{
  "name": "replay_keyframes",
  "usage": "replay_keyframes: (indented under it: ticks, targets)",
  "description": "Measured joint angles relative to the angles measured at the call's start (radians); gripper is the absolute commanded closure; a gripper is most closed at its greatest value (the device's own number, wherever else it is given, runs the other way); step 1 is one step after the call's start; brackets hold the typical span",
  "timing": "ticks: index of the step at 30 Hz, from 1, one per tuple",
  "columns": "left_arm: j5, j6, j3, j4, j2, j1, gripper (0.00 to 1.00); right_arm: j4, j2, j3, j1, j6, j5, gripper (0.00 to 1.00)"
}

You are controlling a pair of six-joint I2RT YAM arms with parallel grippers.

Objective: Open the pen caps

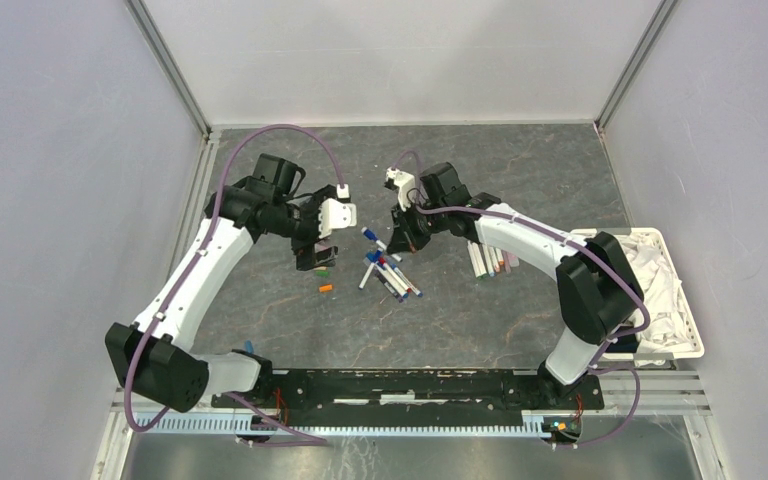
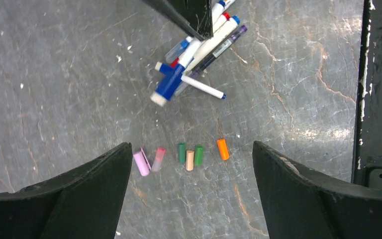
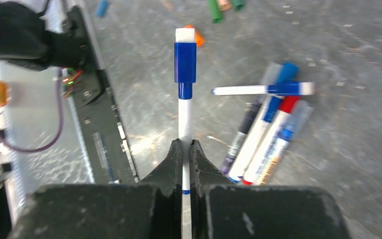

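Observation:
My right gripper (image 3: 184, 145) is shut on the white barrel of a pen. Its blue cap (image 3: 185, 64) is still on and points away from the wrist. In the top view this gripper (image 1: 400, 238) is beside the pile of capped pens (image 1: 390, 272). My left gripper (image 2: 191, 147) is open and empty above a row of loose caps: purple (image 2: 141, 163), pink (image 2: 158, 158), green (image 2: 181, 152), tan (image 2: 190, 160), green (image 2: 199, 155) and orange (image 2: 223, 149). In the top view it (image 1: 318, 255) is left of the pile.
Several uncapped pens (image 1: 488, 260) lie in a row right of the pile. A white basket (image 1: 695, 330) with white cloth stands at the right edge. A blue cap (image 1: 248, 347) lies near the left arm's base. The black rail (image 1: 410, 385) runs along the near edge.

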Motion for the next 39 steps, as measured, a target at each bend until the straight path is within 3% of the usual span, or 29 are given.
replay_keyframes:
  ticks: [6,11,17,20,22,23,25,28,32,34,38,39]
  targets:
    - [-0.012,0.086,-0.005,-0.011,0.039,-0.089,0.13,-0.025,0.016,0.017,0.021,0.000,-0.182,1.00]
    - [-0.059,0.138,-0.043,-0.017,0.059,-0.165,0.27,-0.026,0.043,0.027,0.034,0.014,-0.258,1.00]
    - [-0.100,0.167,-0.064,-0.023,0.076,-0.187,0.51,-0.020,0.056,0.028,0.039,0.042,-0.309,1.00]
    - [-0.115,0.174,-0.064,-0.023,0.084,-0.196,0.71,-0.014,0.057,0.035,0.039,0.051,-0.326,1.00]
    - [-0.123,0.177,-0.064,-0.017,0.090,-0.203,0.92,-0.015,0.057,0.036,0.040,0.055,-0.337,1.00]
    - [-0.128,0.178,-0.064,-0.019,0.092,-0.206,0.97,-0.016,0.058,0.036,0.042,0.056,-0.337,0.98]
    - [-0.139,0.186,-0.064,-0.031,0.096,-0.215,0.98,-0.016,0.059,0.036,0.045,0.060,-0.338,0.82]
    - [-0.147,0.189,-0.064,-0.034,0.100,-0.220,0.98,-0.013,0.065,0.036,0.048,0.080,-0.336,0.66]
    - [-0.147,0.189,-0.063,-0.032,0.109,-0.230,0.98,0.035,0.088,0.036,0.068,0.109,-0.343,0.62]
    - [-0.148,0.189,-0.063,-0.032,0.110,-0.236,0.98,0.048,0.105,0.038,0.082,0.119,-0.344,0.65]
    - [-0.154,0.189,-0.062,-0.033,0.110,-0.238,0.98,0.058,0.140,0.050,0.098,0.132,-0.344,0.97]
    - [-0.161,0.190,-0.062,-0.033,0.110,-0.238,0.98,0.057,0.145,0.052,0.098,0.135,-0.350,1.00]
